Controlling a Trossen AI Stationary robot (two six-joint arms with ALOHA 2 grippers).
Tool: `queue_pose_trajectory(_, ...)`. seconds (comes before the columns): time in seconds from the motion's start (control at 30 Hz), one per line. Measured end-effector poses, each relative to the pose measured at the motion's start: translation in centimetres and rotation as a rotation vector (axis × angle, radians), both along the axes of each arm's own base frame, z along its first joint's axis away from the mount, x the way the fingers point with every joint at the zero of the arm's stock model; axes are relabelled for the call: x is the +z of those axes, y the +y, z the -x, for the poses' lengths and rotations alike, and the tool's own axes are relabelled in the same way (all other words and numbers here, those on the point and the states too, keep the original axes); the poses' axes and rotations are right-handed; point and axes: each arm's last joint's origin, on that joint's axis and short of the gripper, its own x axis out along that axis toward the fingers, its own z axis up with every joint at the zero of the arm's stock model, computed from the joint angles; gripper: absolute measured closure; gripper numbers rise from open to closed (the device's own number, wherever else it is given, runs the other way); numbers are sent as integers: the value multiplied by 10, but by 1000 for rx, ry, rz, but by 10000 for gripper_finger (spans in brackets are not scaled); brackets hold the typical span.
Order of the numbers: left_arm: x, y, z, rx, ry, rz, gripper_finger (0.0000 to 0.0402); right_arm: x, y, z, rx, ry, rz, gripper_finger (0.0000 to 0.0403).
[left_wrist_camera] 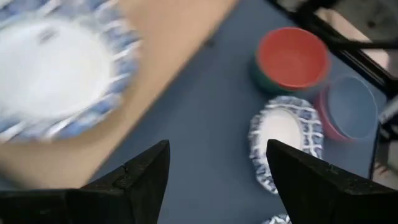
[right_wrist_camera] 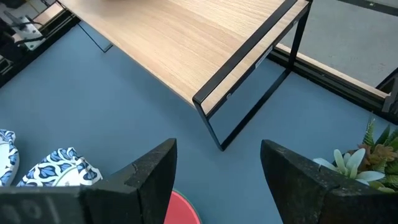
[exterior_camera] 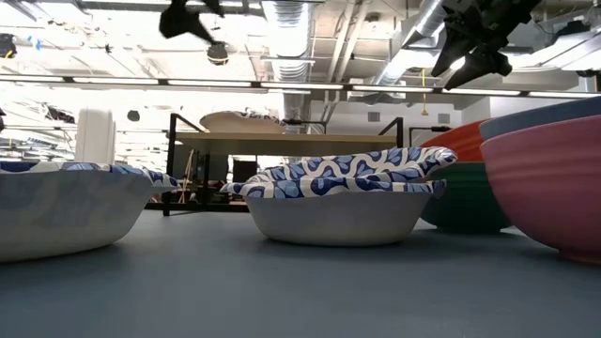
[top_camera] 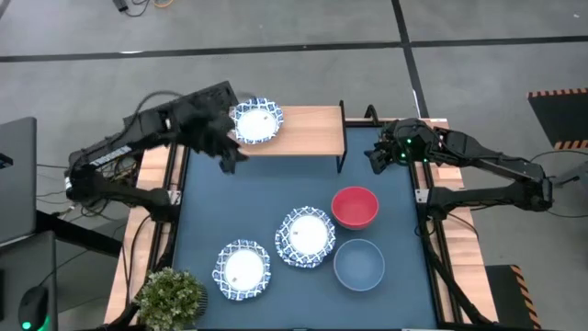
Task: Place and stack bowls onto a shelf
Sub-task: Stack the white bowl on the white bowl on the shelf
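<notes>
DONE: one white blue-lattice-rimmed bowl (top_camera: 256, 122) sat at the left end of the light wooden shelf (top_camera: 308, 129) | LEFT: other bowls waited on the surface | left pincer (top_camera: 229, 152) spread, empty, near it | right pincer (top_camera: 377, 158) spread beside the shelf's right end

One white bowl with a blue lattice rim (top_camera: 256, 122) is sitting upright on the light wooden, black-legged shelf (top_camera: 308, 129); two more (top_camera: 306, 236) (top_camera: 243, 269) are resting on the mat beside stacked red (top_camera: 355, 206) and blue bowls (top_camera: 358, 264).
</notes>
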Motion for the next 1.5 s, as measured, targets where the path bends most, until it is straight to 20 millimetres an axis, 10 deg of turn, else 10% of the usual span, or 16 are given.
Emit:
queue_pose_trajectory(0.27, -29, -46, -73, -200, 39, -100, 150, 0, 0, 0, 4, 2, 4, 143)
queue_pose_trajectory(0.67, -108, -48, -159, -482, 150, -280, 150, 0, 1, 0, 22, -2, -7, 143)
queue_pose_trajectory(1.5, -179, -49, -209, -747, 140, -402, 150, 0, 3, -1, 73, -12, -45, 143)
